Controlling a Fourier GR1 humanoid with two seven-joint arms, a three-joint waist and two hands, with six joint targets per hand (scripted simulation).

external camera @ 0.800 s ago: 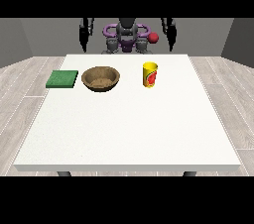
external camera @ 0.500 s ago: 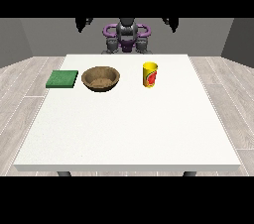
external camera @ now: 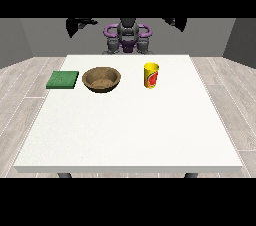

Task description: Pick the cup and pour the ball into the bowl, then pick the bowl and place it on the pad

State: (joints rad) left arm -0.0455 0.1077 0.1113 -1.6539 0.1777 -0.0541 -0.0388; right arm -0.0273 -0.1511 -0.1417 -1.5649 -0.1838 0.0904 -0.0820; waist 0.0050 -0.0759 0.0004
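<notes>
The table [external camera: 128,135] is white and carries three items, all toward its far half. The bowl [external camera: 101,79] serves as the reference point: it is brown, sits upright and lies left of the table's centre line as viewed. The pad [external camera: 63,79] is green and flat, lying just beside the bowl on its left, apart from it with a narrow strip of table between. The cup [external camera: 151,75] is yellow with a red mark on its side; it stands upright to the right of the bowl, near it but clearly separate. The ball cannot be seen; the cup's inside is not visible from this angle. The robot [external camera: 127,36] stands behind the table's far edge, beyond the bowl and slightly right of it. The hand at the view's left [external camera: 80,23] is raised high above and behind the bowl, well away from every item on the table; it holds nothing, and how its fingers lie cannot be told. The hand at the view's right [external camera: 176,22] is likewise raised, far above and to the right of the bowl, beyond the cup; it holds nothing, and its finger position cannot be told either.
</notes>
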